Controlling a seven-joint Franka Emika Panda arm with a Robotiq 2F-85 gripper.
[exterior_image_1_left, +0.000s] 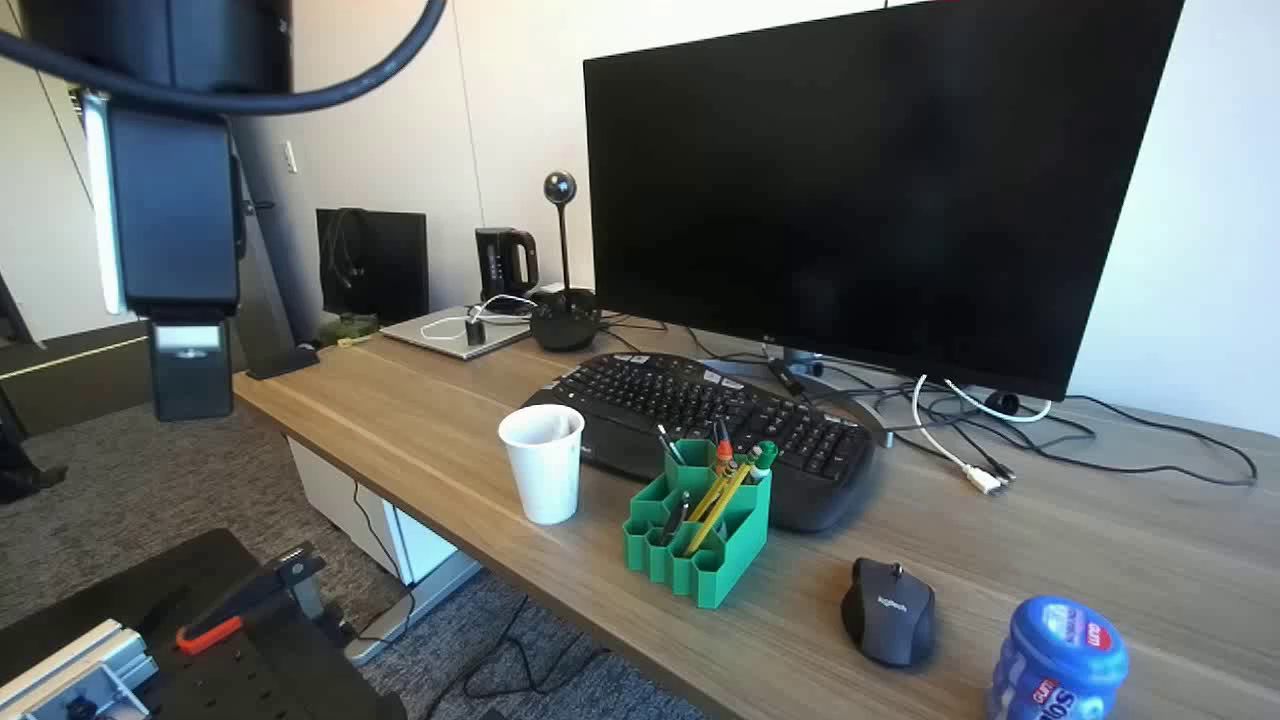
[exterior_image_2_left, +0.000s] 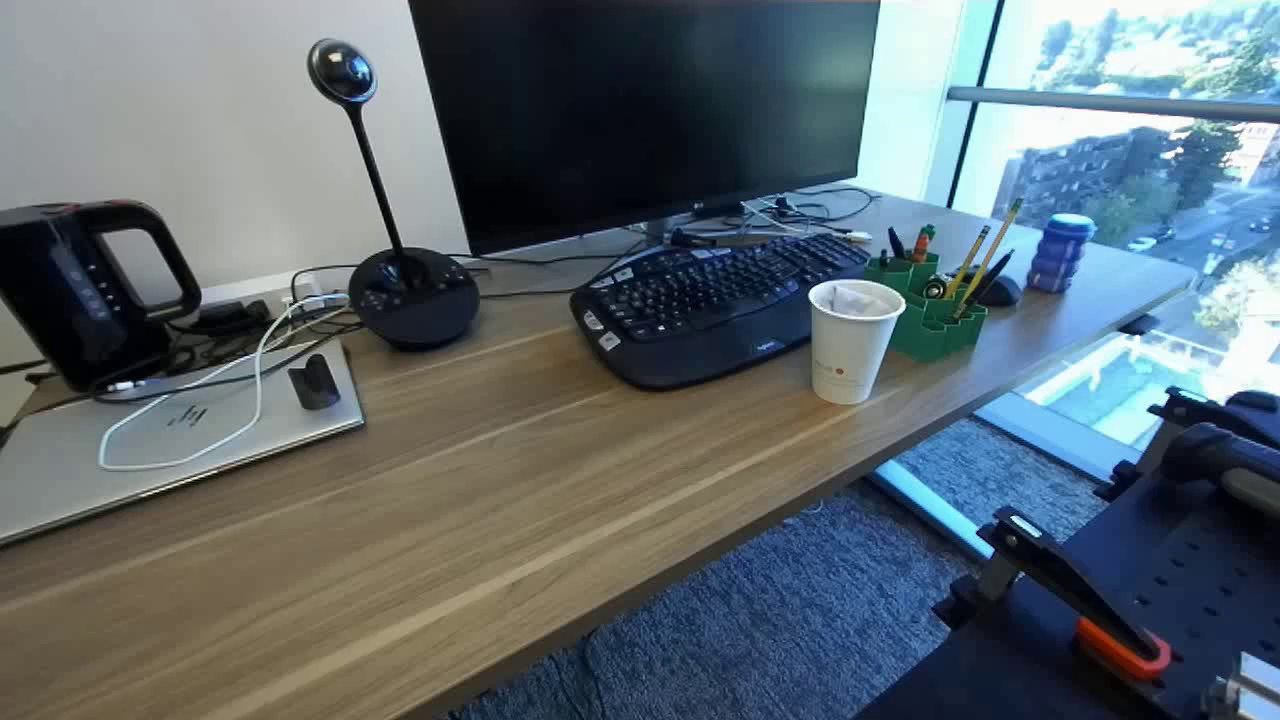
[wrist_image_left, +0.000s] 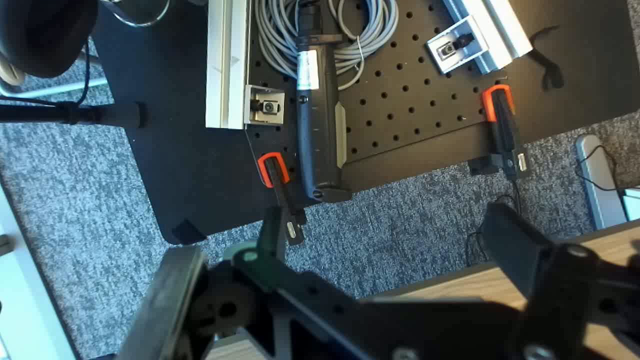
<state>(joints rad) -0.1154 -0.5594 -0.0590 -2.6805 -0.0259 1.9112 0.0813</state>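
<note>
Holds nothing in the gripper; shows the fingers wide apart in the wrist view, a spread fitting an empty grip. Hangs in mid-air, seemingly touching nothing, with carpet in view through the gap. As for the paper cup, stands upright on the desk near the front edge in both exterior views; looks like the nearest loose thing there, though cannot tell how near. Has crumpled white stuff inside, maybe tucked in as rubbish. On to the pen holder: stands just beside the cup, with pencils leaning in the slots, likely to keep them sorted. As for the keyboard, lies behind both, before the monitor, presumably for typing face-on. Then the mouse: sits past one end of the keyboard, probably for easy reach, with a gum jar near. As for the black board, bears two clamps at its edge, apparently for fastening to something hidden.
</note>
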